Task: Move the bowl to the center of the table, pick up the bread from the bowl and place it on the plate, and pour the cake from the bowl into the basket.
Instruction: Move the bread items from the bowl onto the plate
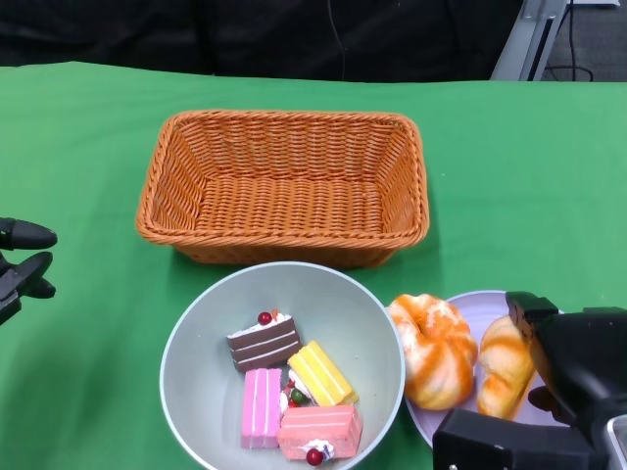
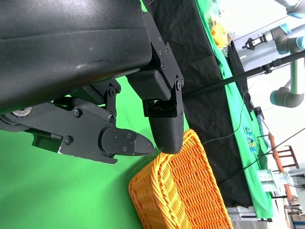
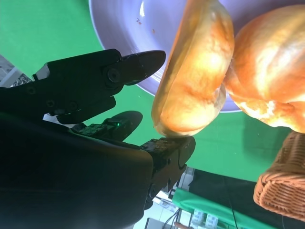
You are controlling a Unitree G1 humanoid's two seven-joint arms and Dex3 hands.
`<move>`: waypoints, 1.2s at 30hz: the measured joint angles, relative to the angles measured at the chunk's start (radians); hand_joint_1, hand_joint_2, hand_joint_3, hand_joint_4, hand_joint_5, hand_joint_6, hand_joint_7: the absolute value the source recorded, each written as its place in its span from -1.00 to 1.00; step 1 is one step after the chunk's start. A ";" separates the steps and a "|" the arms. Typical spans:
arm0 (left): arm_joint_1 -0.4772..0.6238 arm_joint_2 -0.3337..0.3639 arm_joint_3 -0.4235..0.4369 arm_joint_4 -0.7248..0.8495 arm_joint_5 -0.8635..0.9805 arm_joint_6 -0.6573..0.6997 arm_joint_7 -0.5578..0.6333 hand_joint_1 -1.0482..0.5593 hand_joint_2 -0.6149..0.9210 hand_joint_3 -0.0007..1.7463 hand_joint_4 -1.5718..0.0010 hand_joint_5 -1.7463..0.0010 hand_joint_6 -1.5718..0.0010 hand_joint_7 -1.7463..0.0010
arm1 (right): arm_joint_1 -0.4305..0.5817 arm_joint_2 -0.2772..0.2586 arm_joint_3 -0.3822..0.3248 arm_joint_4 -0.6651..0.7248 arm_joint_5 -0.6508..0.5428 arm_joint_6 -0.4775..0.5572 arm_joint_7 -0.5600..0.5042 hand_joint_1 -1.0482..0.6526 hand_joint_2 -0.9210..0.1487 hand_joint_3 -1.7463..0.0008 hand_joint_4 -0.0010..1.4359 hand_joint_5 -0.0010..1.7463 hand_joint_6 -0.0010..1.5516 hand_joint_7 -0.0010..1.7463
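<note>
1. Nearest the camera, the right hand (image 1: 549,377) hovered at the near right corner of the desk (image 1: 88,137), over the lilac plate (image 1: 470,311). Its fingers (image 3: 143,61) sat on either side of the elongated bread roll (image 1: 505,364); one fingertip touched the roll's end in the wrist view, but I could not tell whether the roll was clamped or merely released.
2. Both breads were already on the plate: the elongated roll and, beside it and touching it, the round orange-glazed bun (image 1: 433,350), which overhung the plate's edge toward the bowl (image 1: 196,338).
3. If the right hand pulled away while a fingertip touched the roll, it might drag the roll off the plate or nudge the bun over the rim.
4. The grey-green bowl stood just in front of the wicker basket (image 1: 284,186), its rim nearly touching it, and held several cake slices (image 1: 294,397): a chocolate one, a yellow one and two pink ones.
5. The left hand (image 1: 22,262) waited at the left edge, fingers slightly apart, holding nothing, well apart from the bowl.
6. Pouring looked like the remaining step. A one-sided grip on the smooth rim could slip, and a shallow tilt might drop slices on the desk short of the basket. The bun near the bowl could also be knocked as the bowl lifted.
</note>
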 measured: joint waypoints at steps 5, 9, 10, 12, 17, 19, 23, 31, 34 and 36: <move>0.000 0.000 0.000 0.005 0.000 -0.003 0.000 0.12 1.00 -0.76 -0.02 -0.46 -0.09 0.01 | -0.001 0.019 -0.001 -0.003 -0.011 0.001 0.016 -0.33 -1.00 0.87 -0.45 -0.98 -0.73 -1.00; 0.000 0.001 0.001 0.016 0.000 -0.005 0.000 0.13 1.00 -0.76 -0.03 -0.46 -0.10 0.02 | 0.000 0.046 -0.019 -0.053 0.041 0.004 0.027 -0.37 -1.00 0.86 -0.45 -0.98 -0.72 -0.99; 0.000 0.001 0.002 0.018 -0.001 -0.005 0.000 0.13 1.00 -0.76 -0.03 -0.46 -0.10 0.02 | 0.000 0.055 -0.030 -0.069 0.062 0.004 0.031 -0.40 -1.00 0.84 -0.43 -0.97 -0.71 -0.99; 0.000 0.001 0.002 0.018 -0.001 -0.006 0.000 0.13 1.00 -0.76 -0.03 -0.46 -0.10 0.02 | 0.000 0.065 -0.051 -0.099 0.101 0.005 0.038 -0.44 -1.00 0.82 -0.39 -0.96 -0.70 -0.99; 0.000 0.005 0.003 0.019 0.000 -0.006 0.000 0.13 1.00 -0.76 -0.04 -0.46 -0.11 0.02 | -0.005 0.069 -0.089 -0.174 0.153 0.012 0.112 -0.48 -1.00 0.82 -0.33 -0.95 -0.69 -0.99; 0.000 0.005 0.003 0.019 0.002 -0.007 0.001 0.14 1.00 -0.75 -0.05 -0.47 -0.11 0.02 | -0.013 0.069 -0.095 -0.206 0.158 0.017 0.171 -0.49 -1.00 0.85 -0.34 -0.96 -0.68 -0.99; 0.000 0.005 0.003 0.019 -0.001 -0.007 0.000 0.14 1.00 -0.74 -0.04 -0.47 -0.11 0.02 | -0.038 0.068 -0.122 -0.259 0.159 0.038 0.309 -0.55 -1.00 0.84 -0.39 -0.98 -0.68 -0.99; 0.000 0.005 0.001 0.019 0.004 -0.014 0.000 0.08 1.00 -0.79 -0.02 -0.48 -0.10 -0.01 | -0.106 0.163 -0.301 -0.385 0.544 0.143 0.404 -0.50 -1.00 0.83 -0.30 -0.96 -0.57 -0.96; 0.000 0.005 -0.006 0.021 0.024 -0.019 0.009 0.04 1.00 -0.81 -0.02 -0.46 -0.09 0.00 | -0.101 0.229 -0.405 -0.395 0.789 0.132 0.345 -0.41 -1.00 0.87 -0.22 -0.93 -0.49 -0.94; 0.001 0.006 -0.009 0.030 0.031 -0.047 0.009 0.03 1.00 -0.81 -0.02 -0.46 -0.09 0.00 | -0.081 0.255 -0.465 -0.392 0.941 0.082 0.292 -0.39 -1.00 0.88 -0.15 -0.90 -0.44 -0.92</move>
